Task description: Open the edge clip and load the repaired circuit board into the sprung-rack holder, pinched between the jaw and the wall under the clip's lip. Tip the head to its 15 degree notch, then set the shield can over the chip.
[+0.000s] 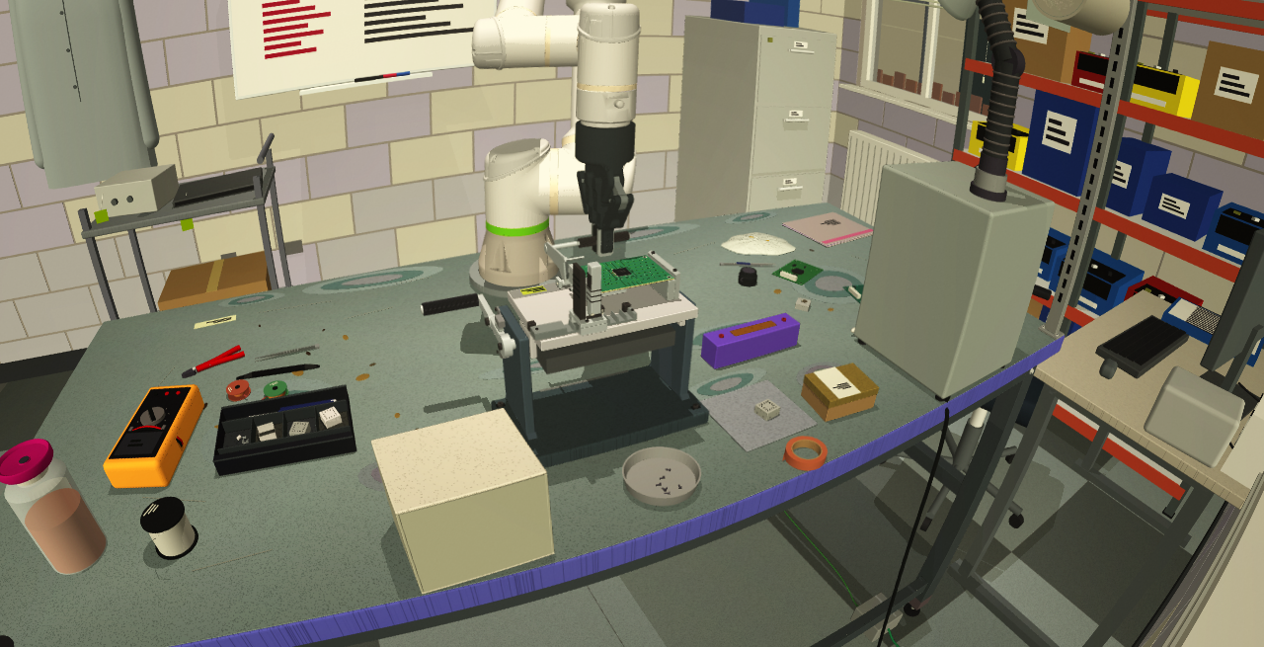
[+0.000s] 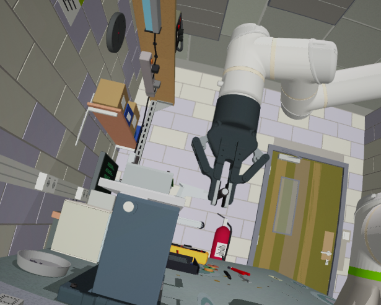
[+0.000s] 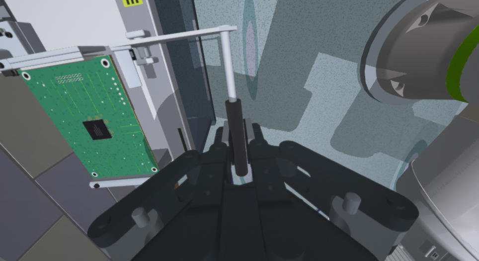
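The black grip of the edge clip's lever [image 3: 237, 139] is partly hidden between my fingers; its silver rod [image 3: 227, 65] runs back to a crossbar on the holder's head. The green circuit board [image 3: 88, 117] with its black chip [image 3: 97, 129] sits in the sprung-rack holder [image 1: 601, 307] at the bench's middle, framed by pale rails. A small shield can [image 1: 765, 408] rests on a grey mat to the holder's right. My gripper [image 2: 222, 197] hangs behind the holder's rear edge [image 1: 605, 241] and is closed around the lever's grip.
The holder's dark stand [image 2: 131, 249] rises just beside the gripper. A cream box [image 1: 464, 495] and a grey dish [image 1: 661, 475] sit in front of it, a purple block [image 1: 751, 340] and a tall grey cabinet [image 1: 950, 276] to its right. The arm's base [image 1: 517, 219] stands close behind.
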You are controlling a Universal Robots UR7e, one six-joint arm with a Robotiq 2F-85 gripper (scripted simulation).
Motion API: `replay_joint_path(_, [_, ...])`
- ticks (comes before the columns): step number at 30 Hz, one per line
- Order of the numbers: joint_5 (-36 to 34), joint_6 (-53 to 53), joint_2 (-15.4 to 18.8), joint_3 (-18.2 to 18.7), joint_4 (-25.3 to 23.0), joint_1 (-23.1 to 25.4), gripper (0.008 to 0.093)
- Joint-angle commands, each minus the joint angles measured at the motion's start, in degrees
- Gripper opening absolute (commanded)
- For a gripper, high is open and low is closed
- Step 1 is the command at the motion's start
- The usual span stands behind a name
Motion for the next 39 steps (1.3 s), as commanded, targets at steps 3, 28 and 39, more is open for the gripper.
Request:
replay_joint_path(3, [0.0, 0.1, 0.0, -0.6, 0.6, 0.1, 0.0080])
replay_joint_path(28, [0.0, 1.0, 1.4, -5.0, 3.5, 1.0, 0.0080])
replay_joint_path(39, [0.0, 1.2, 1.9, -5.8, 3.8, 1.2, 0.0080])
